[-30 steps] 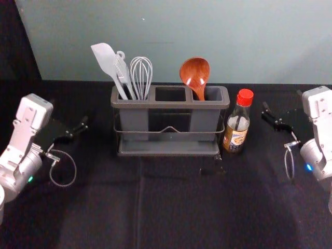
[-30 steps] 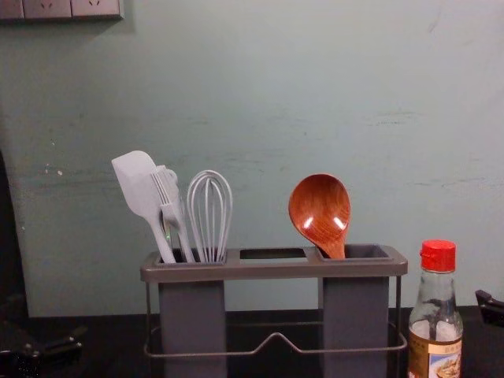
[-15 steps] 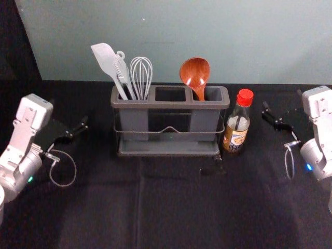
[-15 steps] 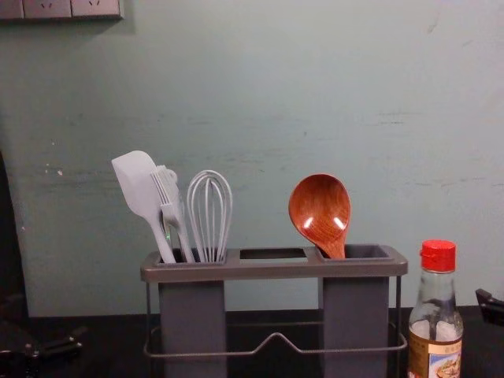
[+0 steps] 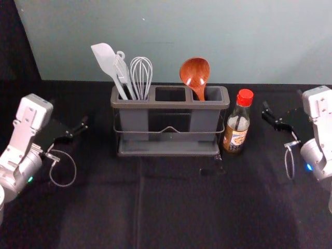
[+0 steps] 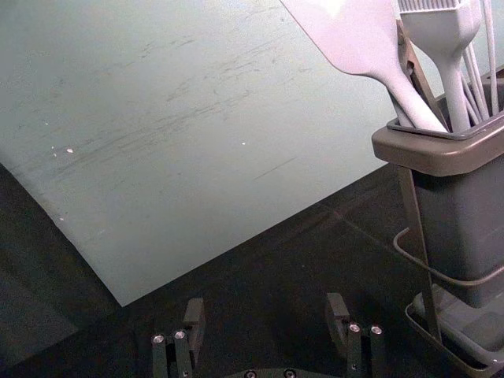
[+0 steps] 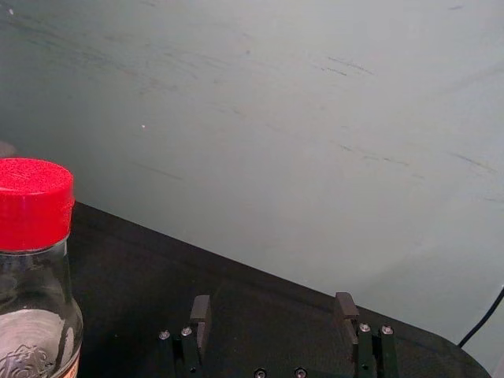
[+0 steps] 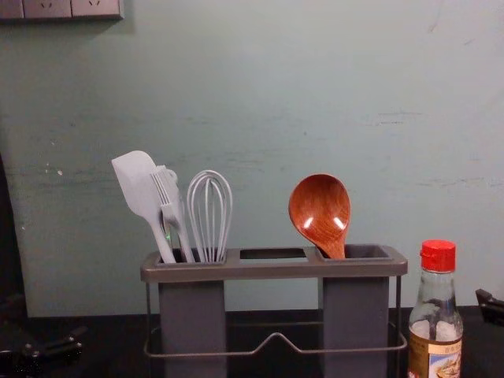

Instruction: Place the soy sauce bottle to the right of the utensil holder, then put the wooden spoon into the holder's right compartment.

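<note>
The soy sauce bottle [image 5: 237, 124] stands upright close beside the right end of the grey utensil holder [image 5: 168, 105]. In the holder's right compartment the wooden spoon [image 5: 195, 75] leans bowl-up. My right gripper [image 5: 272, 118] is to the right of the bottle, apart from it; in the right wrist view the gripper [image 7: 274, 315] is open with nothing between its fingers, the bottle's red cap [image 7: 33, 206] off to one side. Left of the holder is my left gripper [image 5: 78, 132], and in the left wrist view the gripper [image 6: 264, 323] is open and holds nothing.
A white spatula [image 5: 107, 62], a brush [image 5: 123, 72] and a whisk [image 5: 141, 77] stand in the holder's left compartment. Behind the black-covered table [image 5: 176, 202] rises a pale wall. A black cable [image 7: 482, 318] shows in the right wrist view.
</note>
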Robot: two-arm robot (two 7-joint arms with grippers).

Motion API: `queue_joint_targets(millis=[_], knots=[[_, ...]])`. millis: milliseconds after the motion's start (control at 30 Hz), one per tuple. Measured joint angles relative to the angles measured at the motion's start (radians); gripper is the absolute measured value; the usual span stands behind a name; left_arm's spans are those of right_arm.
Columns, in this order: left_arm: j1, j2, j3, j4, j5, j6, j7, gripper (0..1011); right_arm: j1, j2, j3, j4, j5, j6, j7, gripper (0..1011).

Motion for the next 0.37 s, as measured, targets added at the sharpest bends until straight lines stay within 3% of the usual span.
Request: queue_joint_targets(millis=[367], knots=[[0.0,0.0,0.0,0.0,0.0,0.0,0.0,1005,0.0,0.0,0.0,0.0,0.0,0.0,0.0,1002]])
